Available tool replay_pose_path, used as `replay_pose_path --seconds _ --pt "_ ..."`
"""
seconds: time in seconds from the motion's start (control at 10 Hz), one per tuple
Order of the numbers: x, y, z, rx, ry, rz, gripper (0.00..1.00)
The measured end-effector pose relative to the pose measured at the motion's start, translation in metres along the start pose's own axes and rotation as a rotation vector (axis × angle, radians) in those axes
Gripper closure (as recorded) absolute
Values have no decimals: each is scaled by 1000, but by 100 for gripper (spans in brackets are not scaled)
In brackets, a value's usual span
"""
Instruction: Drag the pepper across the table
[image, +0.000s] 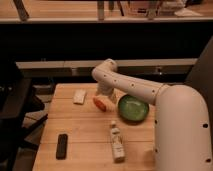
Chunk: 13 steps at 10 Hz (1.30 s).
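Small tapered red-orange pepper (101, 104) lies on the light plank-wood worktop (85, 125), toward the far middle, just left of a round green bowl (133, 108) and not touching it. Gripper (104, 97) hangs directly over the pepper at the end of the white arm (131, 86), which reaches in from the right; jaws spread wide, nothing pinched, contact with the pepper not clear. Small white rectangular block (79, 96) sits left of the pepper, near the far edge. White labelled bottle (117, 142) sits nearer the front, below the bowl. Flat black rectangular object (61, 146) lies at front left, well apart from the rest.
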Motion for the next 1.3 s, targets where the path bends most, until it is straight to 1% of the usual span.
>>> replay_pose_path --seconds 0.2,0.3,0.5,0.8,1.3 --pt "0 -3 3 -6 -8 -12 20" --pt "-1 -7 11 -11 -16 -25 20" --pt "-4 -12 19 -21 -31 -45 20" --pt "-3 -13 25 -31 -43 -56 20" --pt "-6 -20 42 -40 -58 -81 20"
